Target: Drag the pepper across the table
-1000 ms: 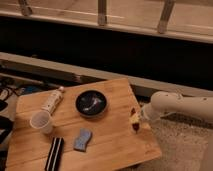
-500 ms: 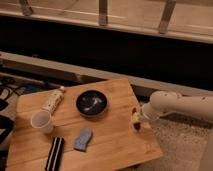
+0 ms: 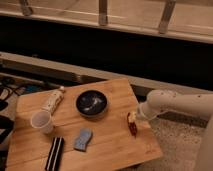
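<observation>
A small red pepper (image 3: 132, 128) lies on the wooden table (image 3: 115, 147) near its right edge. My gripper (image 3: 134, 117) reaches in from the right on a white arm (image 3: 175, 103). It sits right at the pepper's upper end, low over the table and touching or nearly touching the pepper. The gripper's tip is partly hidden against the pepper.
A black bowl (image 3: 91, 103) stands mid-table. A white bottle (image 3: 53, 100) lies at the back left, and a white cup (image 3: 42, 121) stands at the left. A blue sponge (image 3: 82, 139) and a black striped object (image 3: 54, 154) lie near the front. The table's right edge is close to the pepper.
The pepper and the gripper have shifted slightly toward the front of the table. The other objects have not moved.
</observation>
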